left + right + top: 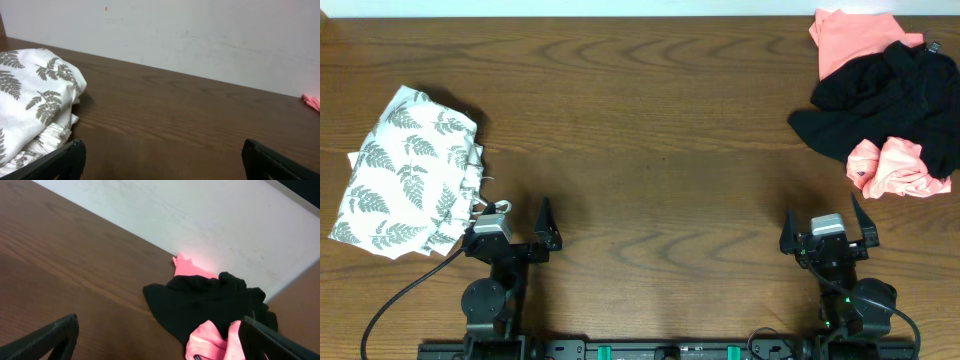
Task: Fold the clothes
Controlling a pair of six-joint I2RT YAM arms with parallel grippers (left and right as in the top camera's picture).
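Fern-print garment (pixel 408 172) lies at the table's (pixel 660 130) left side, just beside the left gripper (pixel 512 218). It is a loosely folded bundle. Its long axis runs from the near-left corner toward the far side, leaning slightly right, and its rumpled edge faces the table centre.

The remaining clothes sit heaped at the far right corner. A coral top (pixel 845 42) is nearest the wall (pixel 200 30), a black garment (pixel 890 100) is sprawled over it, and a crumpled coral piece (pixel 895 168) is at the pile's near edge. The pile's long axis runs far to near. The black mass may be more than one garment, as the view is unclear.

The right gripper (pixel 825 222) sits near the pile without touching it. Both grippers have their jaws spread wide, holding nothing.
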